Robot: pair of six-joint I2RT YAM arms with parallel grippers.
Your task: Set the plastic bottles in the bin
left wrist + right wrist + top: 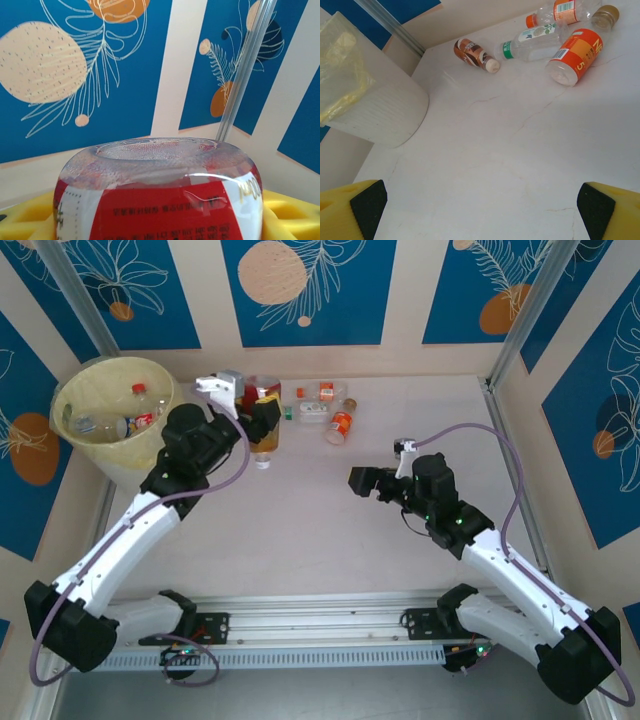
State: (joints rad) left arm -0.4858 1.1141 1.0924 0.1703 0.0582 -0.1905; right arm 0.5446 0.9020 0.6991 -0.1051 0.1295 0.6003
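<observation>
We log a few binned bottles (130,423) already in the bin (128,462), left pincer (252,408) grasping a red-labelled bottle (160,200) near it, right pincer (362,482) released over the table (320,540), several loose bottles (340,427) left there.

One pale-yellow bin (125,465), upper left of the top view. Inside it at least two bottles can be counted — a red-capped bottle (139,390) and a clear red-labelled bottle (120,425). Four bottles lie across the top of the right wrist frame: a brown-labelled bottle (472,52), a green-capped bottle (535,41), an orange-capped bottle (560,11) and a big orange-labelled bottle (575,55). One red-and-white-labelled bottle (160,210) is at the bottom of the left wrist frame. Two robot arms — left arm (130,530), right arm (500,560).
</observation>
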